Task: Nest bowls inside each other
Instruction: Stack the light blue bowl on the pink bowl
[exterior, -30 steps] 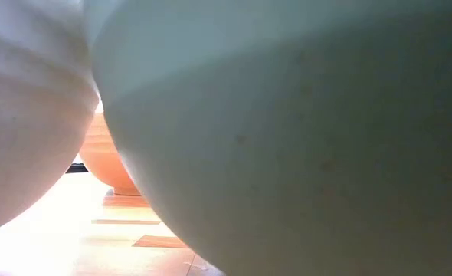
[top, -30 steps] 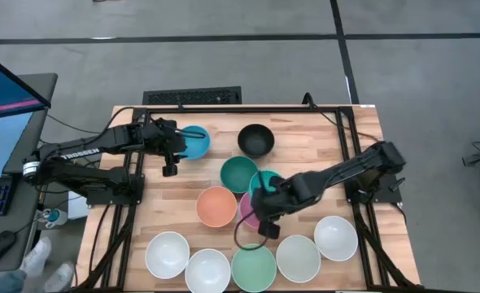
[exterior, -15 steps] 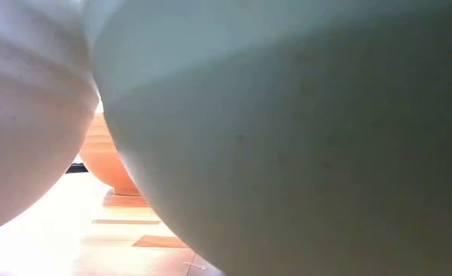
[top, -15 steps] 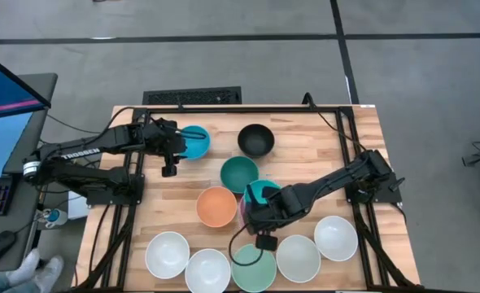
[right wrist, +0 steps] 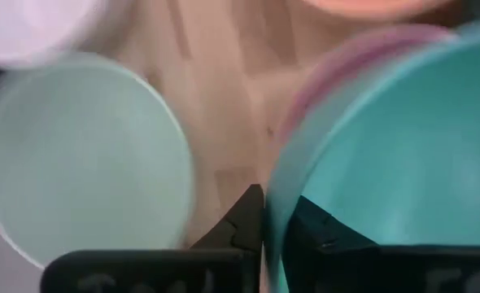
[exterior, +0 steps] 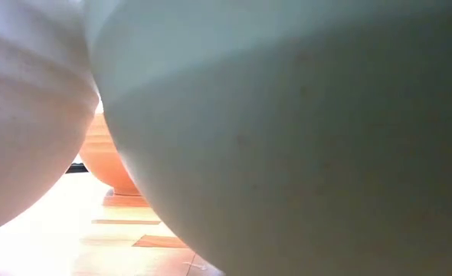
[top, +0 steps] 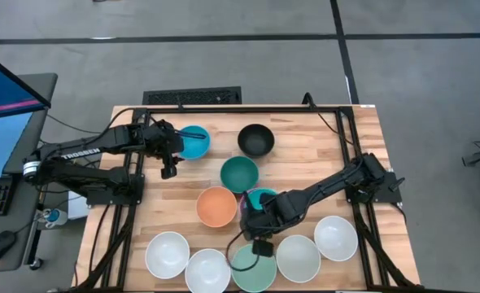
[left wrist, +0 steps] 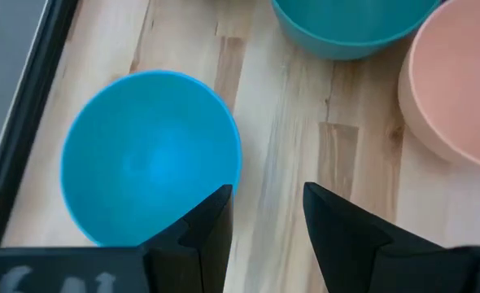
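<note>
My right gripper (right wrist: 274, 207) is shut on a turquoise bowl (top: 262, 198), which hangs over a pink bowl (right wrist: 347, 55). Only an arc of the pink rim shows. Whether the turquoise bowl rests in the pink one cannot be told. An orange bowl (top: 216, 206) stands to their left and a dark green bowl (top: 239, 174) behind them. My left gripper (left wrist: 266, 195) hovers open at the back left. Its fingers are just beside a blue bowl (left wrist: 150, 155), above bare wood. My right gripper holds the turquoise bowl by its rim (right wrist: 271, 195) on the bowl's near side. One finger is inside the bowl and the other finger (right wrist: 242, 213) is outside. The fingers point steeply down from above. The bowl's mouth faces up, over the pink bowl.
A black bowl (top: 256, 140) stands at the back centre. Along the near edge stand white bowls (top: 168, 253) (top: 207, 270) (top: 298, 257) (top: 335, 237) and a mint bowl (top: 253, 268). The mint bowl (exterior: 287, 138) fills the low view. A black frame (top: 248, 109) borders the table.
My right gripper has carried the turquoise bowl toward the table's near edge and a little left. The bowl has gone from beside the pink bowl to over it, and now covers most of it. The other bowls have stayed in place.
</note>
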